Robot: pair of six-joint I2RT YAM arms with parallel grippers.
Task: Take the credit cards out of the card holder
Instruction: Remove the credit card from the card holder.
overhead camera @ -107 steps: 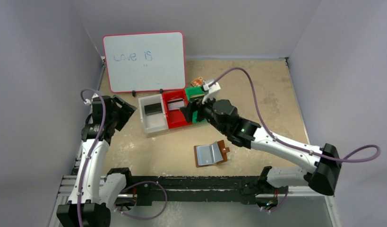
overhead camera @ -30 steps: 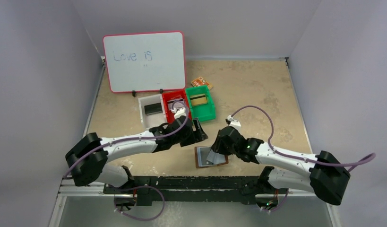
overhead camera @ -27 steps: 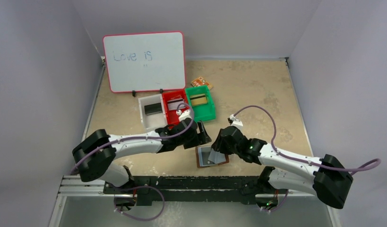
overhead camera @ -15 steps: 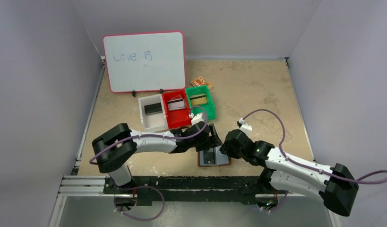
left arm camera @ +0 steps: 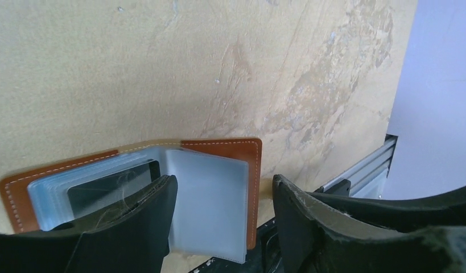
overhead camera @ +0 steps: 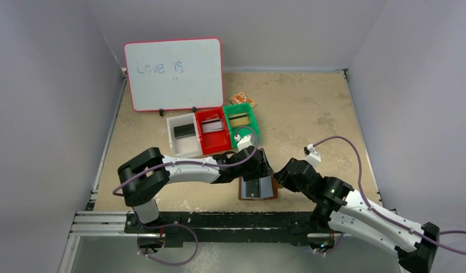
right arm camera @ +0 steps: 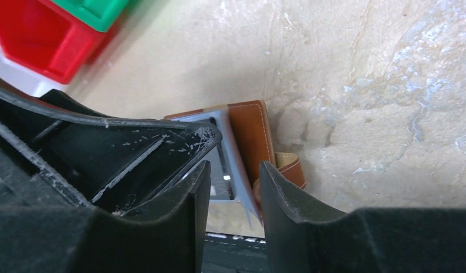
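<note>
- Rail (overhead camera: 99, 215) of pale aluminium with black brackets runs along the near edge of the table (overhead camera: 310, 114), a beige, mottled, matte surface.
- Card holder (left arm camera: 248, 170), brown leather-look with pale stitching, lies open on the table just beyond the rail, between the two arms. Its frosted blue-grey pockets fan upward, and a dark card (left arm camera: 105, 190) shows through one.
- Left gripper (left arm camera: 223, 193): scuffed black fingers spread wide over the pockets, pinching nothing.
- Right gripper (right arm camera: 235, 168): fingers apart, a raised clear leaf standing in the gap; contact cannot be told. The tan snap tab (right arm camera: 290, 165) lies just beside it.
- Three open plastic bins sit farther back, touching side by side. The white bin (overhead camera: 188, 149) holds a black card (overhead camera: 185, 131), the red bin (overhead camera: 216, 145) a silvery-grey card (overhead camera: 214, 125), and the green bin (overhead camera: 250, 133) a gold-olive card (overhead camera: 238, 120).
- Orange patterned packet (overhead camera: 238, 98) lies just behind the green bin.
- Pink-framed whiteboard (overhead camera: 173, 74) stands at the far left, with "Love is" written in blue.
- Plain lavender-grey walls (overhead camera: 48, 85) enclose three sides.
</note>
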